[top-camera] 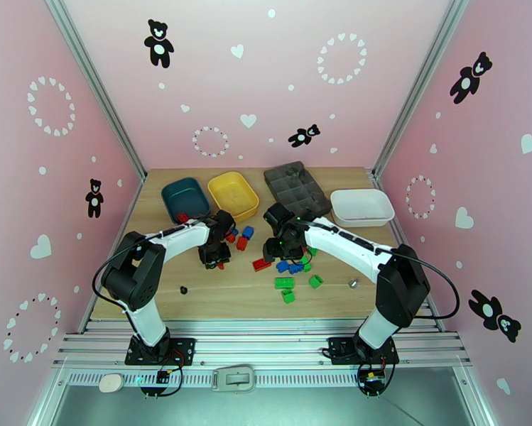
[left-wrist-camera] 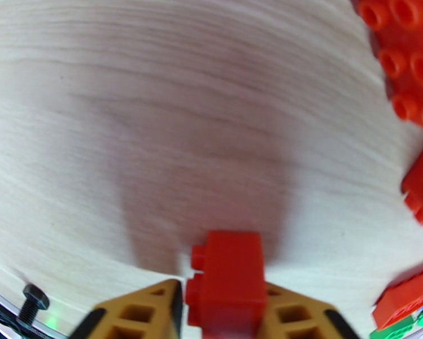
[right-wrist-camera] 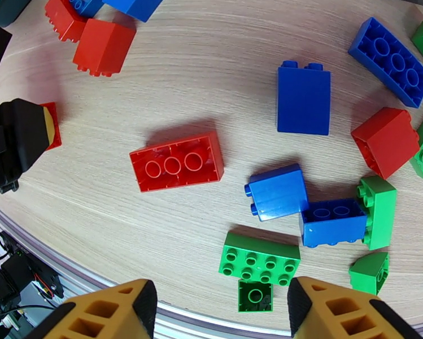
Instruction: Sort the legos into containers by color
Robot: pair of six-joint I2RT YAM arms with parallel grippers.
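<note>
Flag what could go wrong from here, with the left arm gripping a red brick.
The left jaws pinch the red brick with its end sticking out beyond them; it might twist or slip on lifting. Ahead of the open right jaws, a green brick touches a blue brick; a grab there could take both colours. The left arm and right arm sit close together, so they may collide.

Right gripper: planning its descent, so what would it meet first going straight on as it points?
Likely the small green brick lying ahead of the open right gripper, beside a wider green brick; depth is unclear.
</note>
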